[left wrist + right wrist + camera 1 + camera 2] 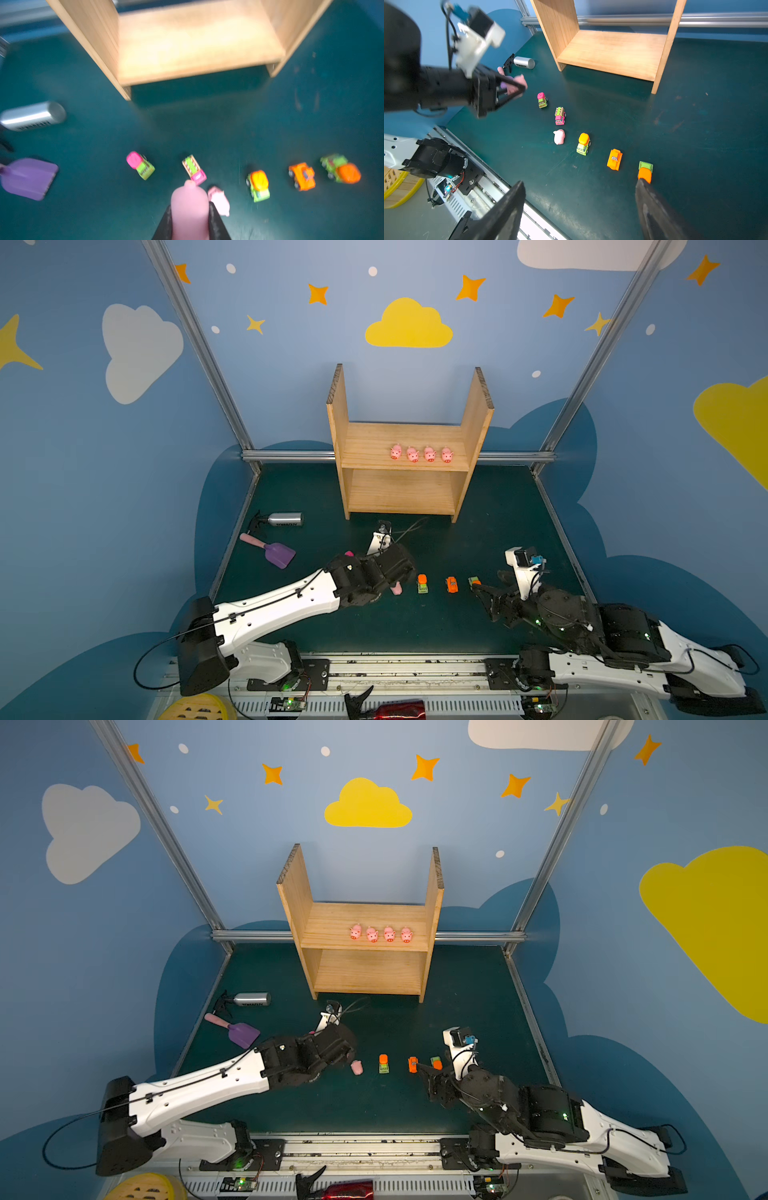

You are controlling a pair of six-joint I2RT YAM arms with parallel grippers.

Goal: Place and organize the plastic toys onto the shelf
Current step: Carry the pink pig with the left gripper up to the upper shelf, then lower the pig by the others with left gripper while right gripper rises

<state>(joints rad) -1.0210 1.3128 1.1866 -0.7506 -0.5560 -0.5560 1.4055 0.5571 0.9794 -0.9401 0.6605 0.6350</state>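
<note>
Dark green mat (pixel 478 531), blue cartoon walls. In both top views the plain-wood shelf (pixel 399 493) carried four glossy pigs (pixel 412 455) on its upper board. Left wrist view: left gripper (pixel 190 209) pinched a smooth, rounded pink pig (pixel 189 199) in front of the shelf; it looked likely to squirt out. Right wrist view: right gripper (pixel 580 182) gaped empty; wheeled toy cars (pixel 583 144) before the shelf could roll if nudged.

Robot test cell; cloud-painted walls (pixel 291 385)
</note>
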